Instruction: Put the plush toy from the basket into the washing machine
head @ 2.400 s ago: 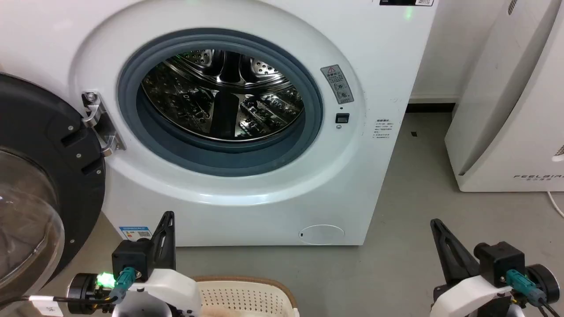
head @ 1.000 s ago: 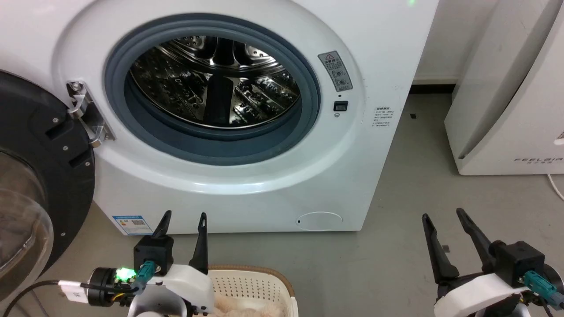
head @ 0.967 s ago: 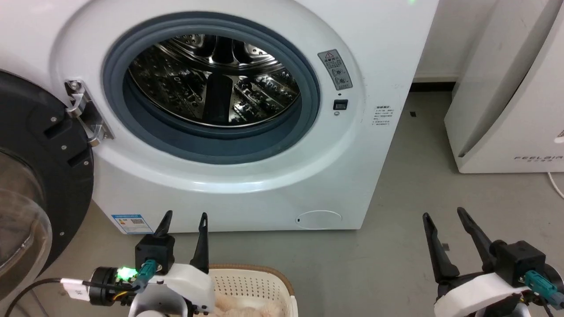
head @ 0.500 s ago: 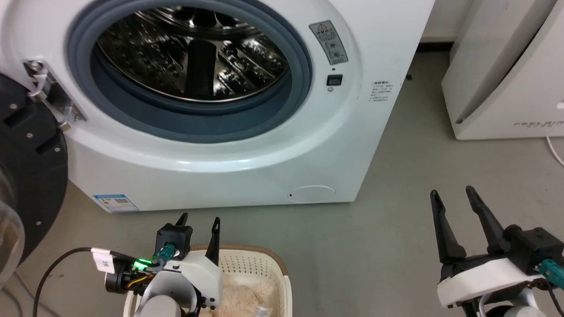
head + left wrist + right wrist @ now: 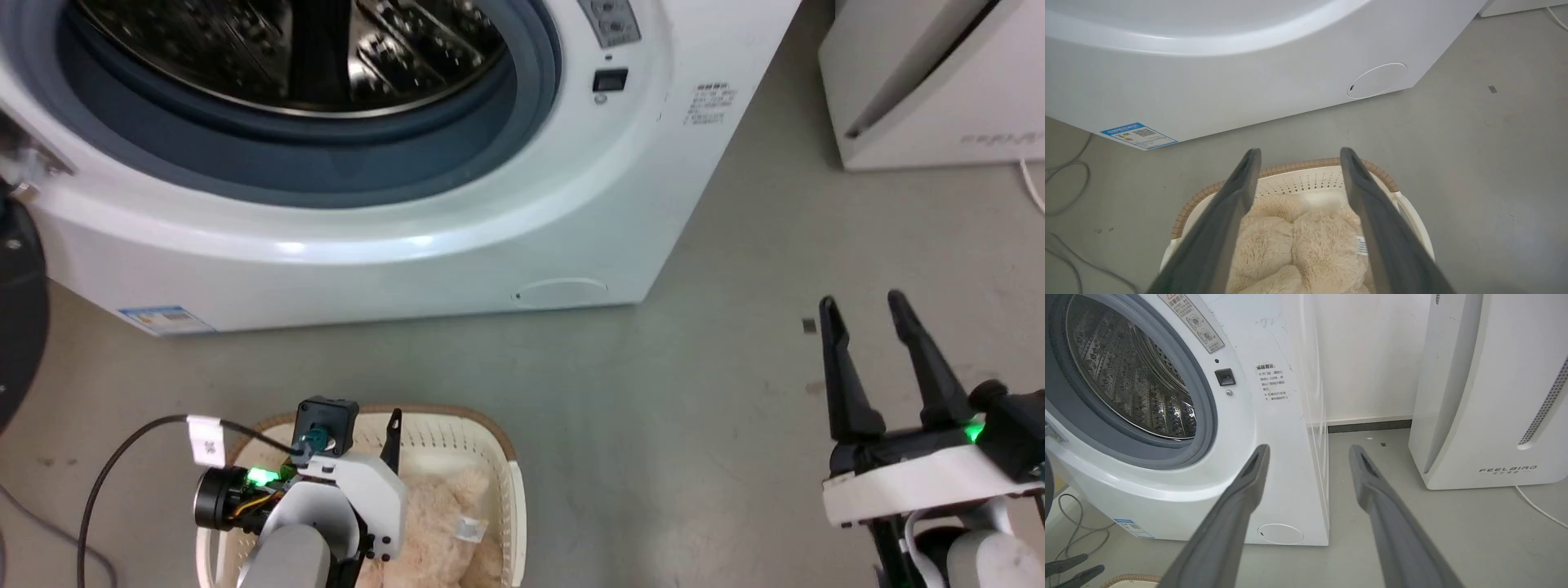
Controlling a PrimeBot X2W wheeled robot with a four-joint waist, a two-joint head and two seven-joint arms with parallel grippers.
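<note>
Head view: my left gripper (image 5: 359, 420) hangs over the basket (image 5: 494, 433), fingers apart; my right gripper (image 5: 862, 300) stands spread above the floor (image 5: 653, 408).
Left wrist view: the plush toy (image 5: 1290, 241) lies in the basket, framed between my parted fingers.
Right wrist view: the washing machine (image 5: 1249, 465) stands with porthole uncovered, a white appliance (image 5: 1474, 396) beside it.

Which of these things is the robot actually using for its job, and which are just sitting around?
Part of the job: plush toy, basket holding it, open washing machine, left gripper open above the basket.
Just lying about: white FEELBIRD appliance, white cord on the floor beside it.
</note>
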